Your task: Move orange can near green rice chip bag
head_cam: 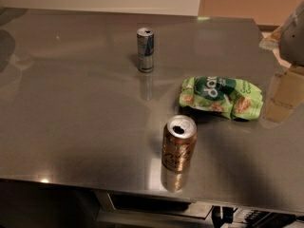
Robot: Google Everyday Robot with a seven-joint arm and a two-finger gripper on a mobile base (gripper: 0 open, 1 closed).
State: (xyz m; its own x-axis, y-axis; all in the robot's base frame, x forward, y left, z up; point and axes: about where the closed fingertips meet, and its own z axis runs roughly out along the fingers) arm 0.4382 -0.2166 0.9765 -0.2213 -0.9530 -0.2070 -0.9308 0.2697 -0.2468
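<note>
Your orange can (179, 144) stands upright on the steel tabletop (71, 103), close to the front edge, with its tab hole open at the top. The green rice chip bag (220, 97) lies flat just behind it and to the right. The two are near each other but not touching. The slimmer silver-and-blue can (145, 50) stands well apart, farther back.

The hand (297, 34) appears to be the pale grey shape at the right edge of the view, high above the tabletop and well away from the can. You cannot tell whether it is open or closed from here, and it holds nothing that shows.

Mind these risks:
- A glancing approach could tip the can or slide it on the smooth steel toward the front edge, which is close.
- The can is open, so if it tips, whatever is left inside could spill.
- Set the can down on bare tabletop. Placed on the bag's wrinkled rim, it would likely tilt and topple.
- Coming in from the right, you could drag the light bag.
</note>
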